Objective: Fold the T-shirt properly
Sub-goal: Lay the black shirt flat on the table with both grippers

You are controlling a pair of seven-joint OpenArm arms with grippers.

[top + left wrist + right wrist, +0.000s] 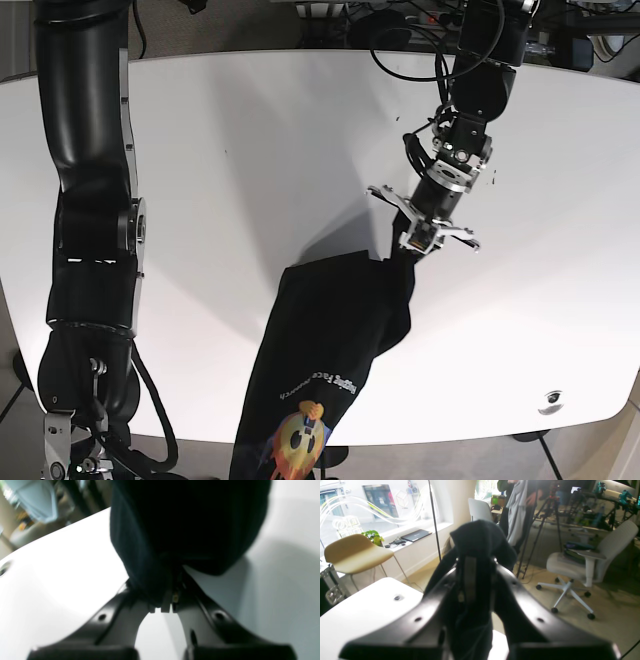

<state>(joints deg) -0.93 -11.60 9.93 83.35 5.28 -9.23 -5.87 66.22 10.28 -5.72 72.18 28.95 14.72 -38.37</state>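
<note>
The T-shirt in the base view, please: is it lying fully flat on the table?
No, the T-shirt hangs in the air between both grippers.

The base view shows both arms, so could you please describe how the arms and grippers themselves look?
Both arms have glossy black rounded shells. The left arm carries loose black cables and bare silver metal at its wrist. The left gripper and the right gripper have matte black fingers that taper toward the tips, with small round screw holes. No markings are visible.

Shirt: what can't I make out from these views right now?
- Base: right pincer is out of frame at bottom left; the shirt's collar end is cut off by the bottom edge.
- Left wrist: blurred; cloth fills the left pincer, hiding the shirt's layout.
- Right wrist: cloth covers the right pincer, hiding the table beneath.
</note>
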